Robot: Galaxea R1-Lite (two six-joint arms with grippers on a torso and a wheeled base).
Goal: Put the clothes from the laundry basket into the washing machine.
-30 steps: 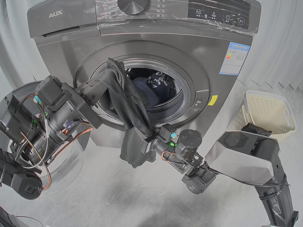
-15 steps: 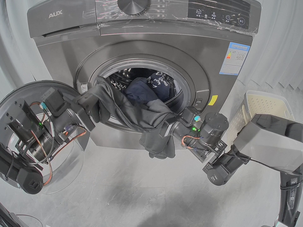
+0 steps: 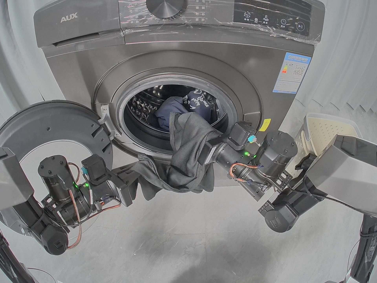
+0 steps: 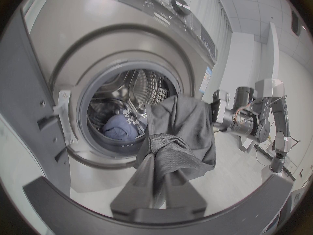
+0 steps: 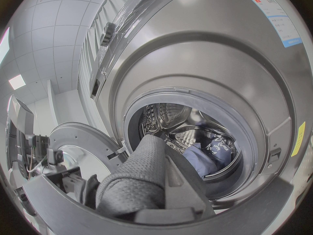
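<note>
The place reads as a robot test room dressed up as a laundry corner, not a lived-in home. Straight ahead of the left gripper [image 3: 131,176] and right gripper [image 3: 206,154], which both pinch a dark grey garment [image 3: 184,154], stands a grey front-loading washing machine [image 3: 176,59]. It has clear protective film [image 3: 220,4] over its control panel and an energy label [image 3: 291,72] on its front. A cream laundry basket [image 3: 333,132] sits out to the right of the right gripper. White pleated curtains [image 3: 345,59] close off the space beyond the machine, above a grey tiled floor [image 3: 176,236]. Overhead, office-style ceiling tiles [image 5: 49,17] carry a flat panel light [image 5: 16,81].
</note>
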